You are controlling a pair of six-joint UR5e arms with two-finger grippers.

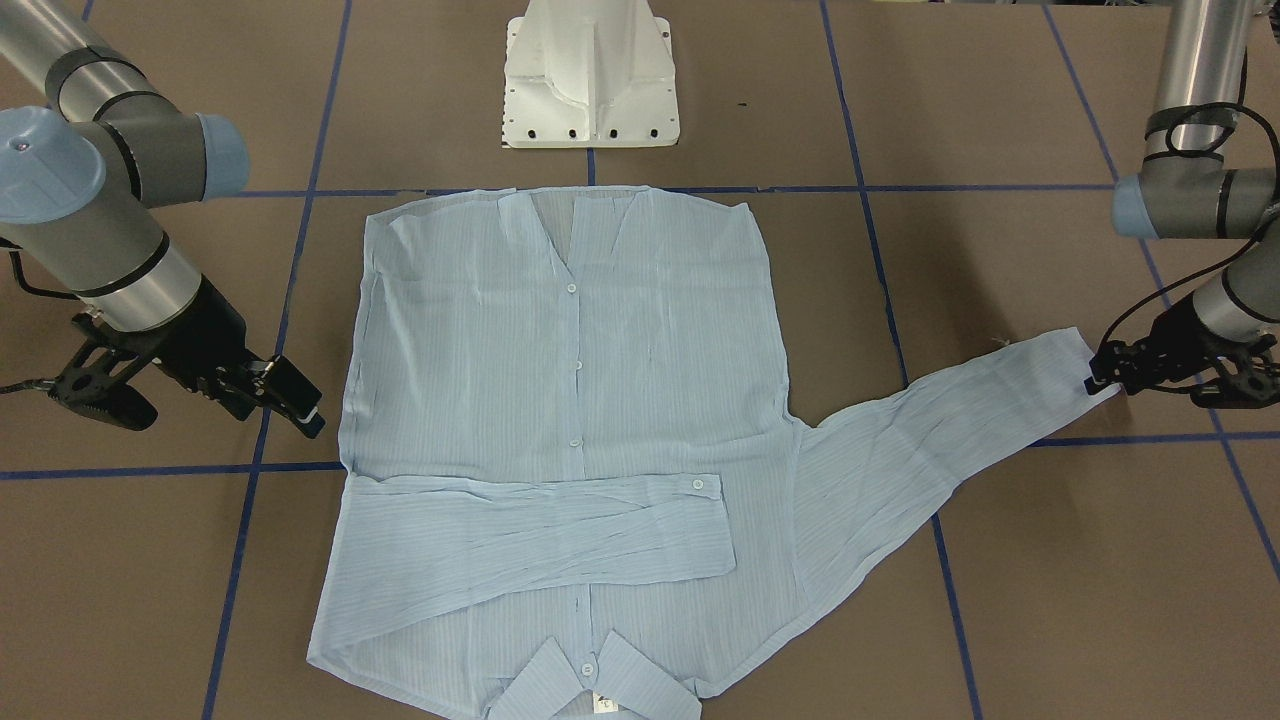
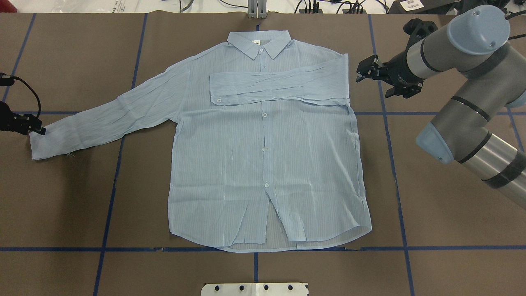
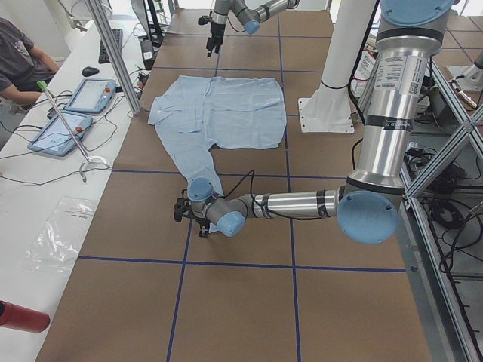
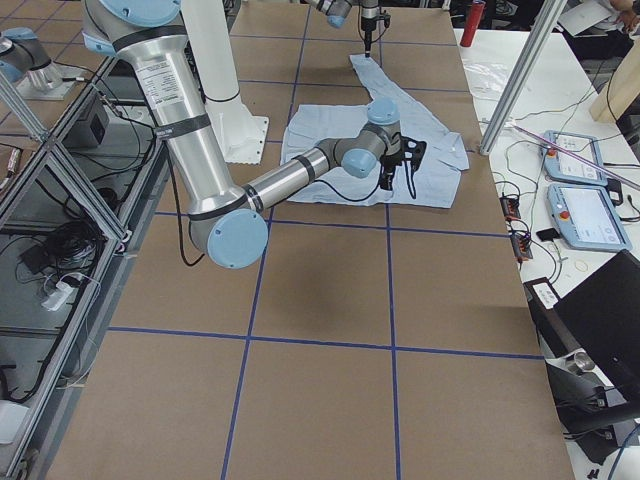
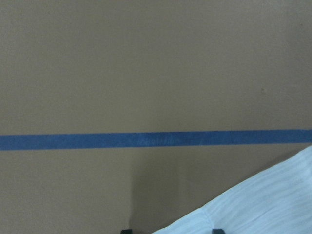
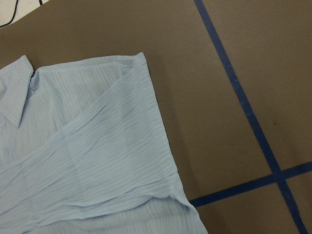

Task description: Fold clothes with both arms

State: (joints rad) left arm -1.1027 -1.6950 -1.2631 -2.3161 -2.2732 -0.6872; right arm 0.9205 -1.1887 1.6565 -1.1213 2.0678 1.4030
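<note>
Evidently the shirt (image 1: 570, 380) lies flat on the table (image 1: 1000, 100), one sleeve (image 1: 540, 540) folded across its chest — so my right gripper (image 1: 225, 410) hangs wide open alongside. My left gripper (image 1: 1100, 378) straddles the outstretched sleeve (image 1: 930, 440) at its cuff (image 1: 1060, 365), jaws parted — presumably for the matching fold.

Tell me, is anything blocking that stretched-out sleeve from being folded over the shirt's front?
Nothing visible does. The left gripper sits at the end of the outstretched sleeve, and only the flat shirt lies along its path. The other sleeve lies folded across the chest; the right gripper is off to the side.
</note>
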